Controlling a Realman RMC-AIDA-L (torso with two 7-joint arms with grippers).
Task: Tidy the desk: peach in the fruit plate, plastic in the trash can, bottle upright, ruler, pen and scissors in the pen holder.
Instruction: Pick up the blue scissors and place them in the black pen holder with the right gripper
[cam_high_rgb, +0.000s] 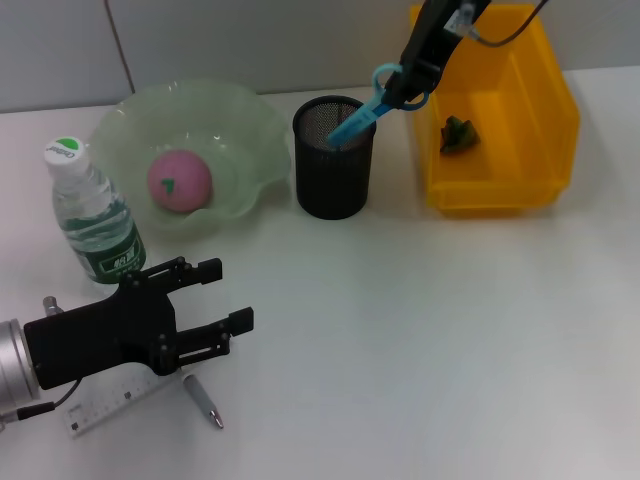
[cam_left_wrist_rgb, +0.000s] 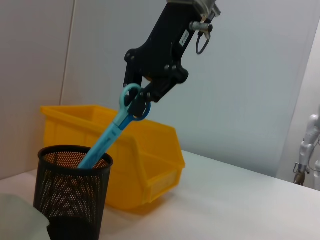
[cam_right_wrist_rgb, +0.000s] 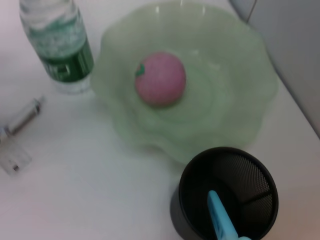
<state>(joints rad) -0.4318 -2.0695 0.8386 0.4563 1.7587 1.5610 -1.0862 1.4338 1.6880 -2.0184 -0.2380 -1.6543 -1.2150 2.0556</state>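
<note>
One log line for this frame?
right gripper: scissors into holder | left gripper: open, over ruler | pen: on desk

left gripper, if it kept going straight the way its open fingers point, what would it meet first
The left gripper points across bare table to the robot's right. Nothing shows in that line; judging by the left wrist view, it may pass beside the pen holder.

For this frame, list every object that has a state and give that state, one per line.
peach: resting in the fruit plate.
water bottle: upright, capped.
scissors: blades in the pen holder, handle gripped by the right tool.
green plastic: inside the yellow bin.
ruler: flat on the desk.
pen: lying on the desk.
left tool: open, above the ruler.
</note>
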